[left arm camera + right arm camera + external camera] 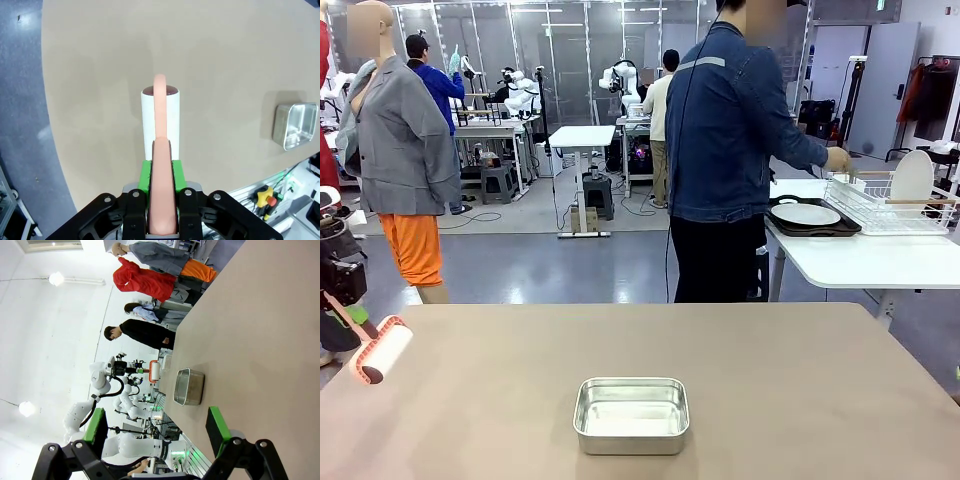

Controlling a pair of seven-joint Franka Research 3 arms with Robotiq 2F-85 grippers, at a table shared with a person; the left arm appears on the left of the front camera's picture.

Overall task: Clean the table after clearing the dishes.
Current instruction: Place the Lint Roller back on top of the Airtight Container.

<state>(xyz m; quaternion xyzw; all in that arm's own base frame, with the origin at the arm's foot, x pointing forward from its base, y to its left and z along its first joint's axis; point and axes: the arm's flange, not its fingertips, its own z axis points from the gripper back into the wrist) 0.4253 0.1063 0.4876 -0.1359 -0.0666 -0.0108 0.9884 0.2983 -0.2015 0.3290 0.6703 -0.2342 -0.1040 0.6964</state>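
One left gripper (161, 210) clamps a lint roller (160, 120) above the table (225, 60); right gripper (160, 432) gapes

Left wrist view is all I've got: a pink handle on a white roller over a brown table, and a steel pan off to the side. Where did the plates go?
Observer: A person at the far side is at a smaller white table; one white plate lies on a dark tray there, another plate stands in a wire rack.
Operator: Is the other gripper doing anything?
Observer: The right gripper is open and holds nothing, above the beige table.
Operator: Is the roller on the table yet?
Observer: From the front, the roller hangs at the table's left edge, clamped in the left gripper.
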